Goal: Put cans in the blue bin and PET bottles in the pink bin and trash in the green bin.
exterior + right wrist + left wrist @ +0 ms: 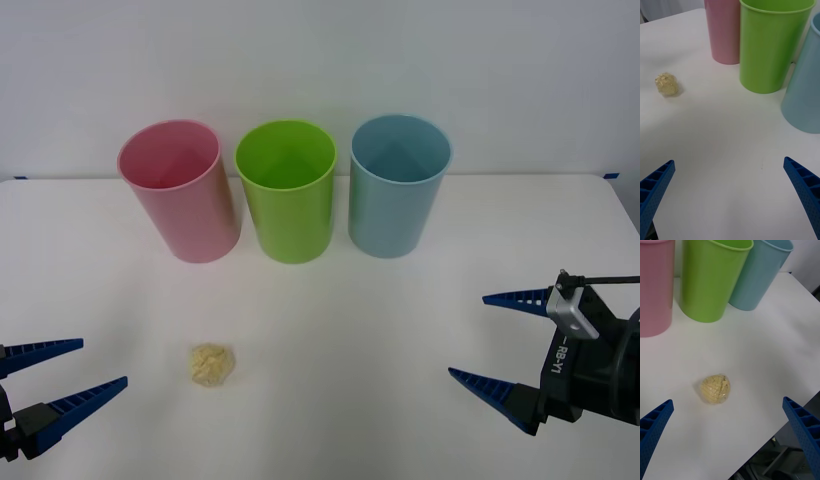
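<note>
Trash (212, 364) alone on table (340, 330); left gripper (62, 371), right gripper (500, 340) both spread apart.

Smooth plastic bins, a wrinkled paper ball, ribbed claws on a matt counter.

The pink bin (180, 190), green bin (288, 190) and blue bin (397, 185) in the upper middle of the frame look like smooth plastic with a soft sheen and even walls. The trash (212, 364), lower left, is a pale-yellow lump of paper-like stuff, rough and creased all over. The counter (350, 330) is white, matt and smooth. The left claw (65, 372) and right claw (495, 340) at the lower corners have blue fingers, ribbed and finely dotted, seemingly plastic; the right one sits on a dark glossy housing.
</note>
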